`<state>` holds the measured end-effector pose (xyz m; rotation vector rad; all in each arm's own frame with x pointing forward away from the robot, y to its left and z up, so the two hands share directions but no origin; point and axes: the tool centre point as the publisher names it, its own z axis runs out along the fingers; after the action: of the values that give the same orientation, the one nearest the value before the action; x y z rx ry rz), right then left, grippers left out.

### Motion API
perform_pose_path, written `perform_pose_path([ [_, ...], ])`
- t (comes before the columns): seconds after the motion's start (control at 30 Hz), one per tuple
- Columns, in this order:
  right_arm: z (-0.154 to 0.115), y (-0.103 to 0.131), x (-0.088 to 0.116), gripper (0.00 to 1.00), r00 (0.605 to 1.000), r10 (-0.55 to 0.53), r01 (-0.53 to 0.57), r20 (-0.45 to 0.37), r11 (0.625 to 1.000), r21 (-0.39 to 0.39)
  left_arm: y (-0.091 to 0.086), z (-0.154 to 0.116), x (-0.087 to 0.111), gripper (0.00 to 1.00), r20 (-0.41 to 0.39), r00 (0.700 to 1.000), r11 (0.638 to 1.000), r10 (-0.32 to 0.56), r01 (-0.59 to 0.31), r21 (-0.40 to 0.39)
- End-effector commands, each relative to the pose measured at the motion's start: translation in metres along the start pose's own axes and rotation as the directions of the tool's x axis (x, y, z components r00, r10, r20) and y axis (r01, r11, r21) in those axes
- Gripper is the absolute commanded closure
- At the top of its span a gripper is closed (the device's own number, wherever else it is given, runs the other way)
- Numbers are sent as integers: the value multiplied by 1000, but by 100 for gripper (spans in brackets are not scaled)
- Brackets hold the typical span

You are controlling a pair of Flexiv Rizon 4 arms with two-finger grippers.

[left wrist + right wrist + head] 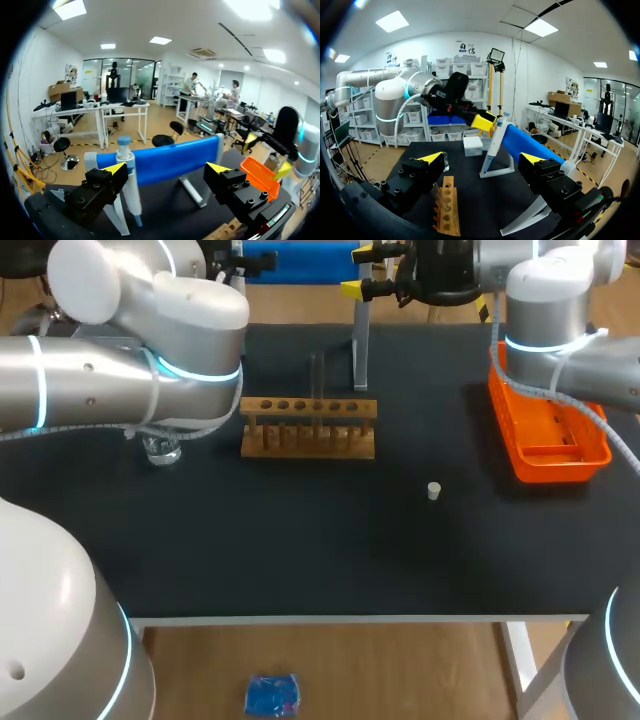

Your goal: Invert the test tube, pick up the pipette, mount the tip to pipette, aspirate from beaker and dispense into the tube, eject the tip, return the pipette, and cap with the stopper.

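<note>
The pipette (131, 190) hangs on its white stand (360, 350) at the back of the table. My left gripper (167, 169) is open, with the pipette just ahead of it by the inner side of one finger and nothing gripped. In the right wrist view one of its yellow fingertips (482, 121) sits beside the pipette's (492, 145) top. My right gripper (362, 270) hangs open and empty high over the back edge, facing the stand (497, 172). A clear test tube (318, 380) stands in the wooden rack (308, 428). The small white stopper (433, 491) lies on the table. The glass beaker (160, 450) is partly hidden under my left arm.
An orange tray (545, 455) lies along the table's right side under my right arm. A blue bar (165, 160) joins the stand's legs. My left arm's big links hang over the table's left part.
</note>
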<state>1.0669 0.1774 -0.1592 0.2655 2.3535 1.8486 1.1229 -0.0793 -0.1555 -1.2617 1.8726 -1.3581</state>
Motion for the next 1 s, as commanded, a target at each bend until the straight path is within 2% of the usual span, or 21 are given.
perform_pose_path([
  [0.03,-1,0,-1,0,1000,1,-1,-3,1000,3,2,-53,18,0,-92,995,1000,28,-27,8],
  [0.27,-1,0,-1,0,1000,1,-1,-3,1000,3,11,-110,60,0,-242,962,992,125,-119,39],
  [0.4,-1,0,-1,0,1000,1,-1,-3,1000,3,21,-138,81,0,-334,923,982,189,-181,55],
  [0.5,-1,0,-1,0,1000,1,-1,-3,1000,3,32,-153,97,0,-369,902,974,222,-217,56],
  [0.73,-1,0,-1,0,1000,1,-1,-3,1000,3,60,-169,123,0,-442,852,958,280,-278,70],
  [0.93,-1,0,-1,0,1000,1,-1,-3,1000,3,87,-169,125,0,-457,833,946,312,-315,72],
  [1.0,-1,0,-1,0,1000,1,-1,-3,1000,3,97,-167,123,0,-450,836,946,313,-317,67],
])
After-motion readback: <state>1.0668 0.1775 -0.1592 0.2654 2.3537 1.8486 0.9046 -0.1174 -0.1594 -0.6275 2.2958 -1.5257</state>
